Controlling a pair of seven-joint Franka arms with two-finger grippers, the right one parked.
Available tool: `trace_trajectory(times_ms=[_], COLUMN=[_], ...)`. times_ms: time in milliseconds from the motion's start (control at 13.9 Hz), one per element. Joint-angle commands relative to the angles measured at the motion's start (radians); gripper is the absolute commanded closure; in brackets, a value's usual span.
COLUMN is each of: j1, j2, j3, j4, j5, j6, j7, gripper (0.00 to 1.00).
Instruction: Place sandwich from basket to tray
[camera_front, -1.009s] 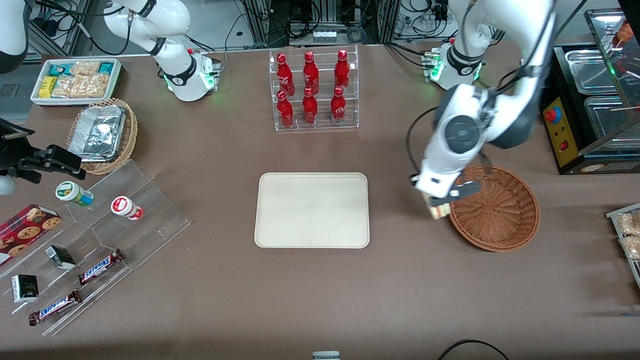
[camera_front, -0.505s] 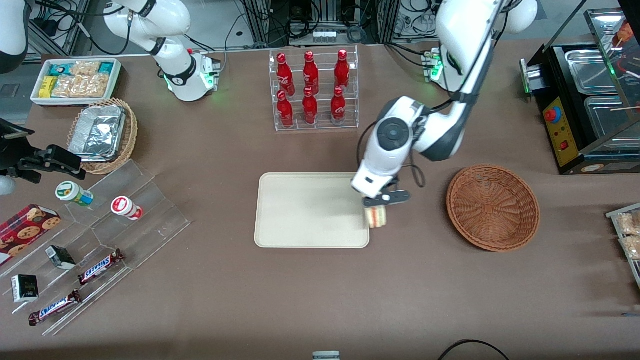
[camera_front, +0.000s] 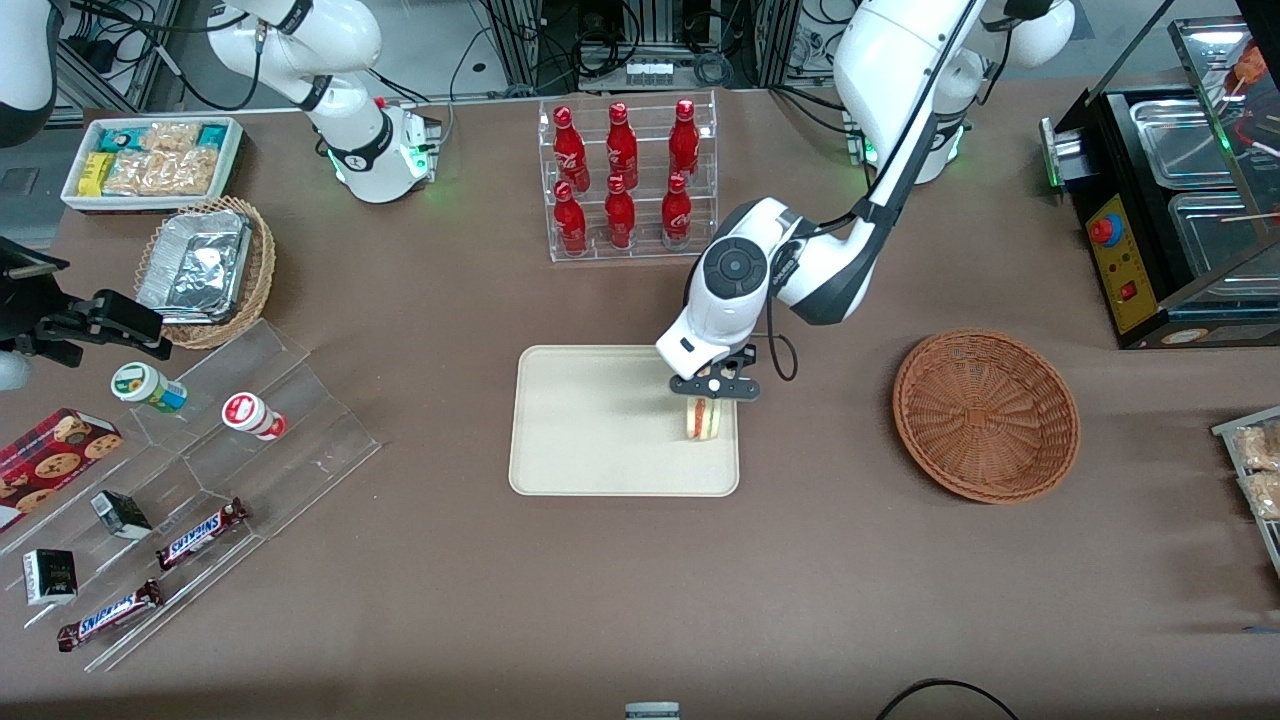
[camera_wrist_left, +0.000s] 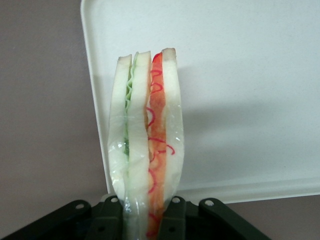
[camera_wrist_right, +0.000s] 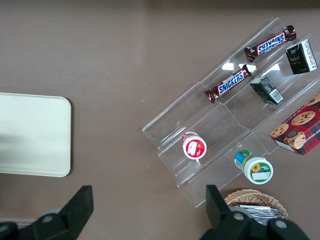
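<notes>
Progress check, tray (camera_front: 600, 420) as the landmark. Nearest the front camera, the tray's near edge is bare; the whole flat cream surface carries nothing except at the end toward the basket. Sandwich (camera_front: 703, 419) sits over that end of the tray, just inside the rim, roughly midway between the tray's near and upper edges. Tool (camera_front: 712, 392) is directly above it, pinching the sandwich by its upper part; the wrist view shows the wedge (camera_wrist_left: 146, 150) clamped edge-on between the two black fingers (camera_wrist_left: 172, 220), wrapped in clear film, green filling on one side, red on the other, with the tray (camera_wrist_left: 240, 90) beneath. Cannot tell whether the wedge's lower tip touches the tray or hangs just above it. Basket (camera_front: 986, 415) lies on the worktop (camera_front: 640, 580) well apart from the tray, toward the working arm's end, and is empty. Judgement: pick and transfer done; remaining are lowering if needed, release, and retreat. Farther from the camera than the tray stands a rack of red bottles (camera_front: 625, 180), untouched.
</notes>
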Motion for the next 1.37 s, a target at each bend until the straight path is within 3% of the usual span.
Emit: trace_trajectory(times_ms=[0, 505, 577, 865, 1081, 1297], j1=[-0.008, -0.008, -0.008, -0.005, 0.01, 0.05], j2=[0.085, 0.126, 0.126, 0.109, 0.045, -0.08], j3=[0.005, 0.005, 0.007, 0.007, 0.016, 0.036], j4=[0.11, 0.115, 0.115, 0.117, 0.123, 0.124], j5=[-0.012, -0.015, -0.015, -0.014, -0.014, -0.014], j6=[-0.009, 0.001, 0.001, -0.003, -0.046, -0.233], j7=[0.034, -0.006, -0.012, -0.066, -0.133, -0.136], gripper=[0.77, 0.7, 0.64, 0.01, 0.0, 0.0])
